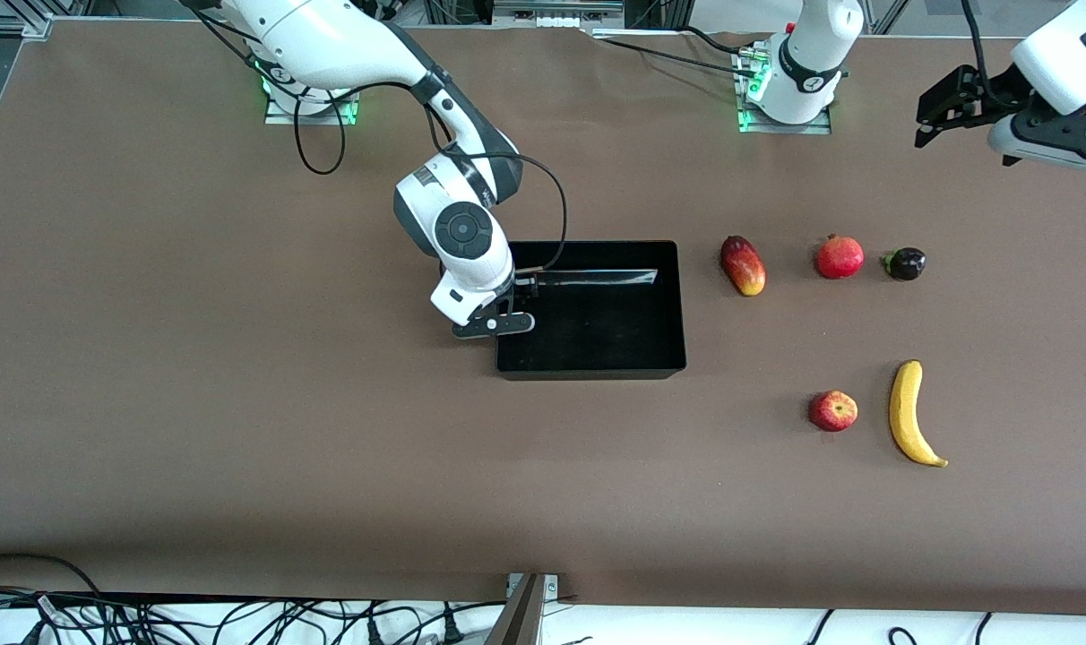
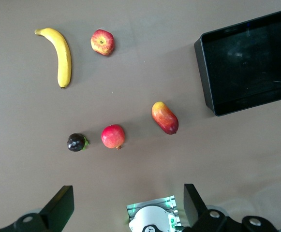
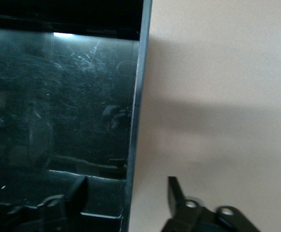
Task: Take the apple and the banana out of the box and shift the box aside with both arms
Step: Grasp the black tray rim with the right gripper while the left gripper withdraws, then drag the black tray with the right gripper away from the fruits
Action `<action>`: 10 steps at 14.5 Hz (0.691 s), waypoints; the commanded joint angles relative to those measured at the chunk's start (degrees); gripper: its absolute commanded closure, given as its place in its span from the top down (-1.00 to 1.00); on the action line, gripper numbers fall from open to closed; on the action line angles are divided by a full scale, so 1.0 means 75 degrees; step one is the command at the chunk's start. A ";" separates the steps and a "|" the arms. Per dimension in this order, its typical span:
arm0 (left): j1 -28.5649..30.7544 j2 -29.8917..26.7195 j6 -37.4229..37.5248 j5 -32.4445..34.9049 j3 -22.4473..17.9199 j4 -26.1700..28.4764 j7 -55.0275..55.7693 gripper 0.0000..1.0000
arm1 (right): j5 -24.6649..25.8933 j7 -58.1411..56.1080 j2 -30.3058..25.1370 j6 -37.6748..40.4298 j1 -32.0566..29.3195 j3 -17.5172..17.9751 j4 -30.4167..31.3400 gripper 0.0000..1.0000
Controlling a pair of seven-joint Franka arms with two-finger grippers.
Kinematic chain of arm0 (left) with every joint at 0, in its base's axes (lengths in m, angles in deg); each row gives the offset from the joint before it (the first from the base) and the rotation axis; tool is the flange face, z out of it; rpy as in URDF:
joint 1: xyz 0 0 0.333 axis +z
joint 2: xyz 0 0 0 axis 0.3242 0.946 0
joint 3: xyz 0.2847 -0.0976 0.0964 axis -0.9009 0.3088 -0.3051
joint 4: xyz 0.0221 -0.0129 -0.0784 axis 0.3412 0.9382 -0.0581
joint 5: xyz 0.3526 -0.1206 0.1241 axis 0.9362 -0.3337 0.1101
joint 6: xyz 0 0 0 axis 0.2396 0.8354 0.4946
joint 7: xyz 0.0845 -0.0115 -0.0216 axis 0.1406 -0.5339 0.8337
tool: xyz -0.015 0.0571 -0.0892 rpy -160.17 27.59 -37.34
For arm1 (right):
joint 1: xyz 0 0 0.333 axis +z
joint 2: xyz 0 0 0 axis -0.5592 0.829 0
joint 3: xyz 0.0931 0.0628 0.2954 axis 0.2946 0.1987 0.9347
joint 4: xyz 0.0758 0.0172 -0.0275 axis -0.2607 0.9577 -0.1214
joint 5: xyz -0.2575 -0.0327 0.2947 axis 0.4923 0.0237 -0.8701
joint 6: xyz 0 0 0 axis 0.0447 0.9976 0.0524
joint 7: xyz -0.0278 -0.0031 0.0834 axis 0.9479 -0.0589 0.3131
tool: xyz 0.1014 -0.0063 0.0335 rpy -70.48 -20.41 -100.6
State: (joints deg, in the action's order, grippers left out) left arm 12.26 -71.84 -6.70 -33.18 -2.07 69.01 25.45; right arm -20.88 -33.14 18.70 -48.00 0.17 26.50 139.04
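The black box (image 1: 683,309) sits mid-table and is empty. My right gripper (image 1: 510,309) is open and straddles the box wall at the right arm's end. In the right wrist view one finger is inside the box (image 3: 58,96) and one outside, around the gripper's middle (image 3: 125,183). The red apple (image 1: 833,411) and the yellow banana (image 1: 908,412) lie side by side toward the left arm's end, nearer the front camera than the box. My left gripper (image 1: 933,112) is open and empty, held high over the table near the left arm's end. Its wrist view (image 2: 126,205) looks down on the banana (image 2: 63,55), apple (image 2: 102,42) and box (image 2: 246,67).
Three other fruits lie in a row beside the box toward the left arm's end: an oblong red-yellow fruit (image 1: 743,265), a round red fruit with a crown (image 1: 840,257) and a small dark purple fruit (image 1: 906,263). The left arm's base (image 1: 789,81) stands at the table's edge.
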 commanded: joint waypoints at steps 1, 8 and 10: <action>-0.0074 0.0029 0.0021 0.0080 -0.0049 -0.0007 0.0069 1.00 | 0.0186 0.0144 0.0029 0.0019 0.0119 -0.0108 -0.0129 -0.36; -0.0003 0.0018 0.0044 0.0010 -0.0061 0.0005 0.0092 1.00 | 0.0174 0.0004 -0.0217 0.0171 0.0026 -0.0189 -0.0129 -1.00; -0.0015 0.0018 0.0044 0.0010 -0.0073 0.0005 0.0243 1.00 | 0.0104 -0.0102 -0.0555 0.0767 -0.0044 -0.0435 -0.0141 -1.00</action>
State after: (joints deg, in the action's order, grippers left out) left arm 12.27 -71.51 -6.70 -33.18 -2.47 69.08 25.91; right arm -20.44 -32.97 18.04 -46.45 0.15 24.99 138.02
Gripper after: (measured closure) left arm 0.000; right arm 0.956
